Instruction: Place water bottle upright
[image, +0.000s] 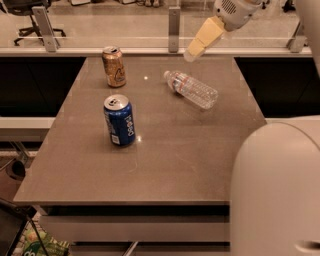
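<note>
The water bottle (192, 89) lies on its side on the grey table (165, 150), at the far right, cap pointing to the far left. It is clear, ribbed, with a white cap and a white label. My gripper (196, 49) hangs in the air above the table's far edge, just beyond and above the bottle's cap end, apart from the bottle. It holds nothing.
A blue Pepsi can (119, 120) stands upright left of centre. A gold can (114, 66) stands upright at the far left. A glass rail with metal posts (174, 22) runs behind the table. My white arm body (275, 190) fills the lower right.
</note>
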